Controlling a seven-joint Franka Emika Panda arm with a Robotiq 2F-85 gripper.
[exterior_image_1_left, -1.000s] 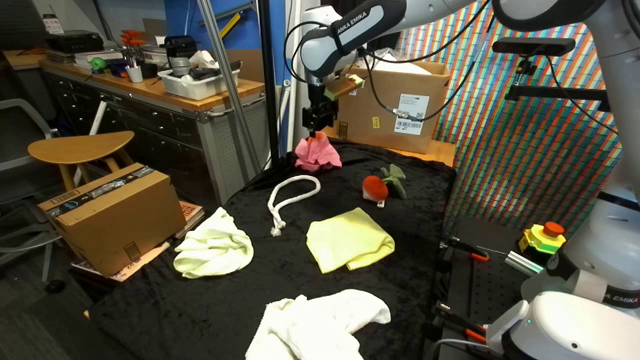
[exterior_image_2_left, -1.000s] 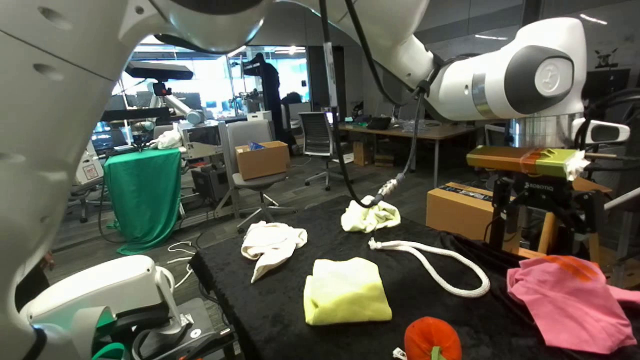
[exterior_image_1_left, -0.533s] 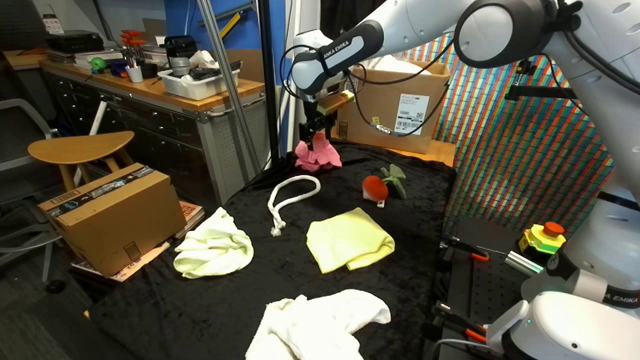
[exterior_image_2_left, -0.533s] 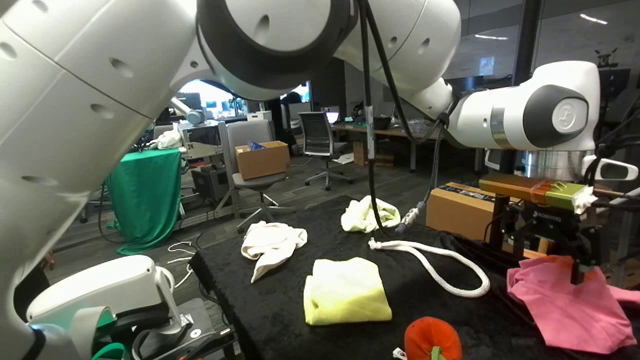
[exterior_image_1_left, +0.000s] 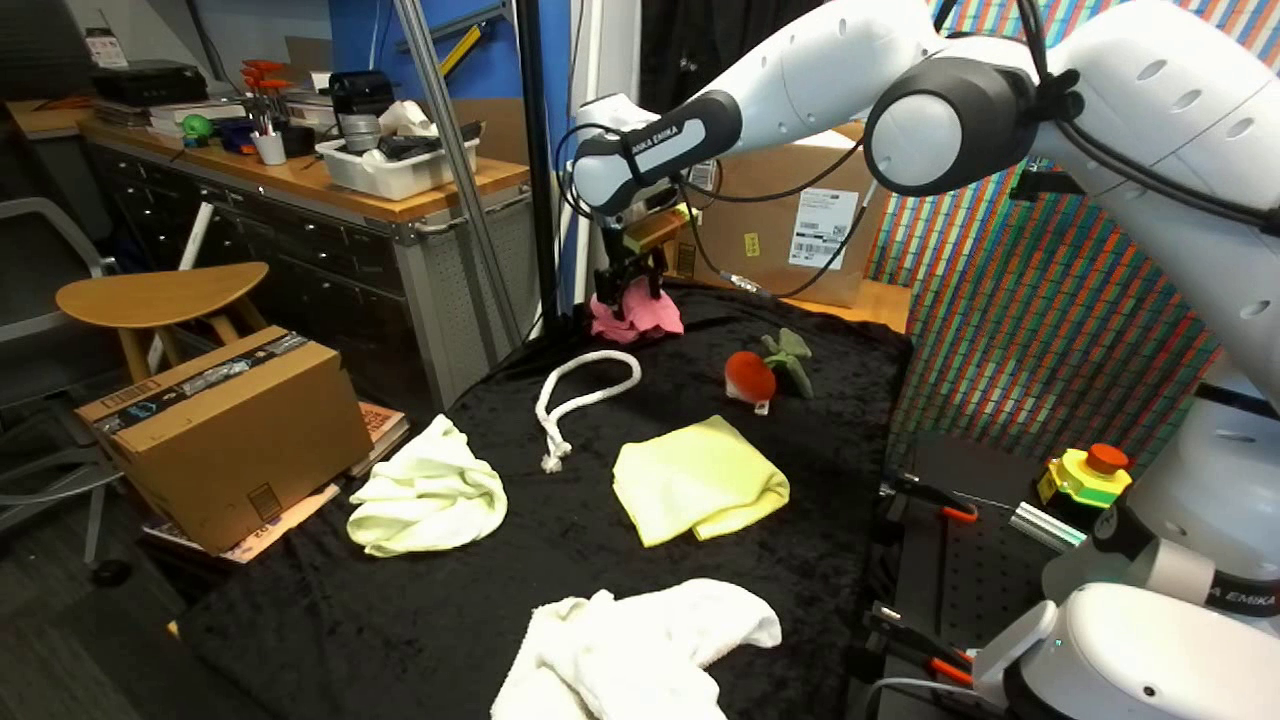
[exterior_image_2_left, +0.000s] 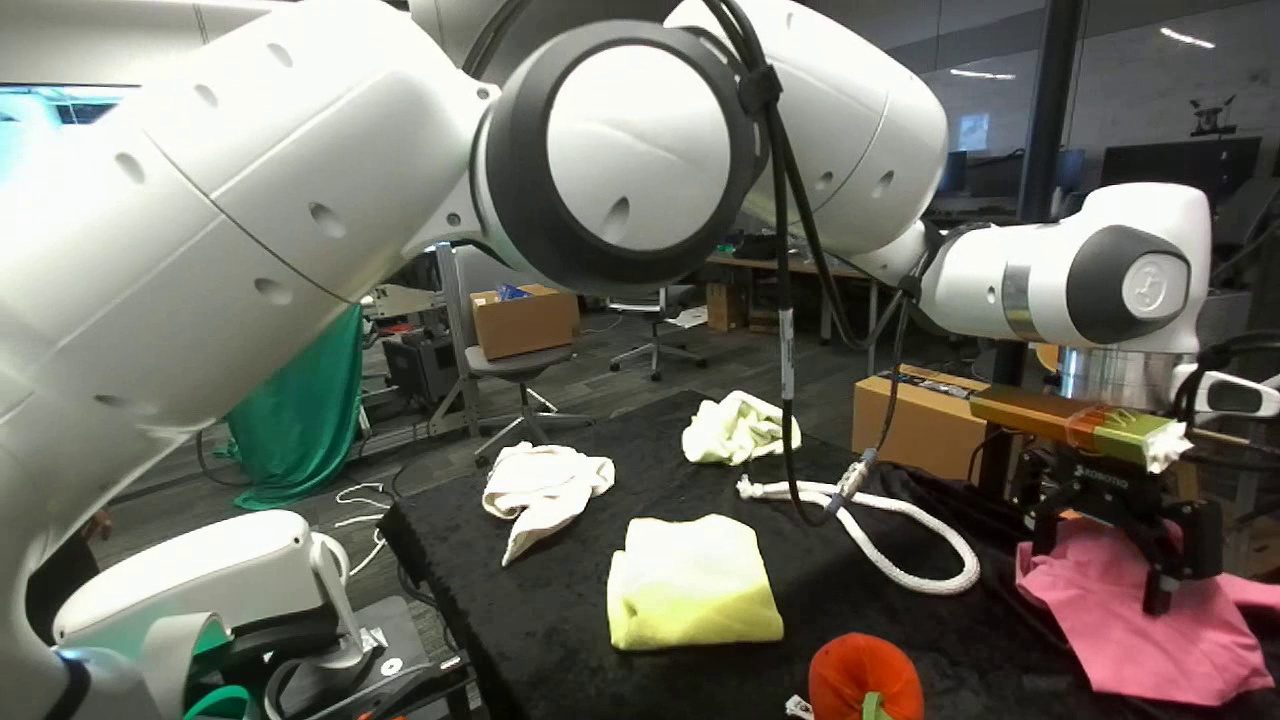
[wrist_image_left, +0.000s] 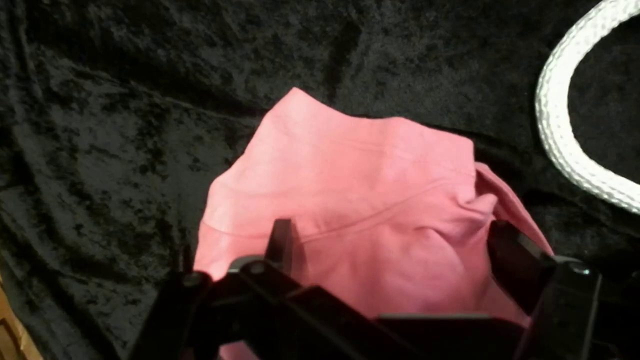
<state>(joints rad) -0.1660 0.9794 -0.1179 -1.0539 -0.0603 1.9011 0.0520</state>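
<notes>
My gripper (exterior_image_1_left: 632, 300) is open and points down over a crumpled pink cloth (exterior_image_1_left: 655, 318) at the far end of the table. In the wrist view the gripper (wrist_image_left: 391, 227) has its fingers wide apart, with the pink cloth (wrist_image_left: 345, 145) below and between them. In an exterior view the gripper (exterior_image_2_left: 1100, 575) has its near finger in front of the pink cloth (exterior_image_2_left: 1180, 660). I cannot tell whether the fingertips touch the cloth. A white rope loop (exterior_image_1_left: 605, 355) lies close by, and it also shows in the wrist view (wrist_image_left: 554, 110).
A red plush with green leaves (exterior_image_1_left: 748, 377), a yellow cloth (exterior_image_1_left: 697, 478), a pale green cloth (exterior_image_1_left: 430, 495) and a white cloth (exterior_image_1_left: 640, 650) lie on the black-covered table (exterior_image_1_left: 400, 620). A large cardboard box (exterior_image_1_left: 735, 220) stands behind the gripper. An arm cable (exterior_image_2_left: 785, 350) hangs over the rope.
The arm has come down, and my gripper has lowered from above the pink cloth to the cloth's level. The hanging cable has dropped with it. The other things have not moved.
</notes>
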